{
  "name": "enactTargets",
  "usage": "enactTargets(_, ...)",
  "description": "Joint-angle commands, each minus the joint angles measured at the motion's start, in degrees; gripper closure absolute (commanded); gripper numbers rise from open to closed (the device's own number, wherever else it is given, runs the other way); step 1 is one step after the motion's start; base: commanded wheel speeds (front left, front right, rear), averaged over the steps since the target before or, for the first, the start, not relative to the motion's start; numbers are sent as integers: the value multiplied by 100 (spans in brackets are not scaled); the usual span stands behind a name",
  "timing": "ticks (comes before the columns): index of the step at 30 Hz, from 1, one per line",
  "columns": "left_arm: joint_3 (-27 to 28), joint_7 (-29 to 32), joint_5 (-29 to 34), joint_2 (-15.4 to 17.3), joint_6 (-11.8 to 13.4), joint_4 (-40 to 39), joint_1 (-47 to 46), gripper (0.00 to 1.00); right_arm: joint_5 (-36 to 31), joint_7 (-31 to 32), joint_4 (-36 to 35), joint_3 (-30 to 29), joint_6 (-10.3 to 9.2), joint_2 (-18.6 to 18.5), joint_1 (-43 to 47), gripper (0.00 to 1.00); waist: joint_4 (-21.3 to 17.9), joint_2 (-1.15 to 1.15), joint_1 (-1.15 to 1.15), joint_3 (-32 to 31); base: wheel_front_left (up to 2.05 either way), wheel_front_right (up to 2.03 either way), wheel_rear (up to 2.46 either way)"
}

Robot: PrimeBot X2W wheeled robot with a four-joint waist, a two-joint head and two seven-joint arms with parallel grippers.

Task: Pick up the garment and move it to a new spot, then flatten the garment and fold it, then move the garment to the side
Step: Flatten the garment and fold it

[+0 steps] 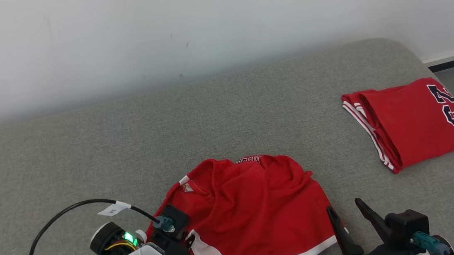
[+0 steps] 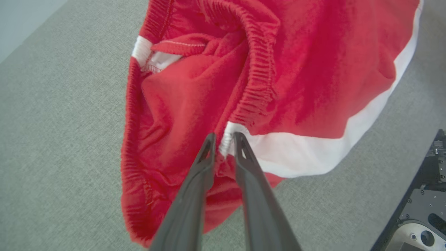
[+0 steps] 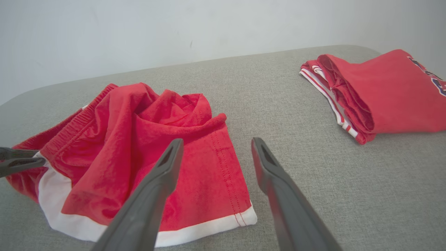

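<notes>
The garment [image 1: 255,208] is a pair of crumpled red shorts with white trim, lying at the front middle of the grey padded surface. In the left wrist view my left gripper [image 2: 224,137] has its fingers drawn close on the garment [image 2: 296,69], pinching the white end of the elastic waistband. The left wrist [image 1: 170,233] sits over the shorts' left edge. My right gripper [image 1: 345,205] stands open just right of the shorts, nothing between its fingers. In the right wrist view the right gripper [image 3: 216,141] hovers over the hem corner of the garment [image 3: 139,139].
A folded red jersey [image 1: 418,125] with dark numerals lies at the far right, near the surface's edge. The grey surface [image 1: 129,153] stretches back to a white wall. A black cable [image 1: 52,219] loops from my left wrist. Floor shows past the right edge.
</notes>
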Motion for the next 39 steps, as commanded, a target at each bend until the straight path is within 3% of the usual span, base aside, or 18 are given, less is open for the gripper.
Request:
enactTargets(1, -45, 56, 36, 47, -13, -20, -32, 81, -48, -22, 14, -18, -10, 5, -5, 0, -1, 0, 0, -3, 0, 0, 0)
enactTargets(3, -88, 138, 63, 85, -37, -65, -60, 84, -59, -22, 16, -36, -10, 7, 2, 0, 1, 0, 0, -7, 0, 0, 0)
enactTargets(6, -150, 287, 54, 165, -24, -201, -25, 100, -65, -4, 11, -50, -10, 11, 17, 0, 7, 0, 0, -13, 0, 0, 0)
enactTargets(9, -103, 272, -4, 240, 92, -356, 96, 100, -88, 8, -22, -69, -10, 18, 39, 0, 18, 0, 0, 8, 0, 0, 0)
enactTargets(12, -8, 136, -51, 323, 375, -597, 337, 100, -35, 248, 38, -177, -10, 22, 109, 0, 49, 0, 0, 85, 0, 0, 0)
enactTargets(17, 233, -248, -140, 356, 1119, -1106, 912, 100, -260, 830, 2, -420, -11, 5, 259, 0, 233, 0, 0, 273, 0, 0, 0)
enactTargets(22, 422, -593, -266, 254, 1582, -1399, 1333, 100, -416, 1194, -65, -608, -11, 19, 375, 0, 419, 0, 0, 417, 0, 0, 0)
enactTargets(33, 481, -859, -312, 101, 1628, -1377, 1348, 100, -1206, 1802, -72, -962, -11, 41, 394, 0, 650, 0, 0, 487, 0, 0, 0)
enactTargets(39, 514, -908, -372, 81, 1627, -1344, 1335, 100, -1272, 1875, -118, -869, -11, 44, 297, 0, 651, 0, 0, 450, 0, 0, 0)
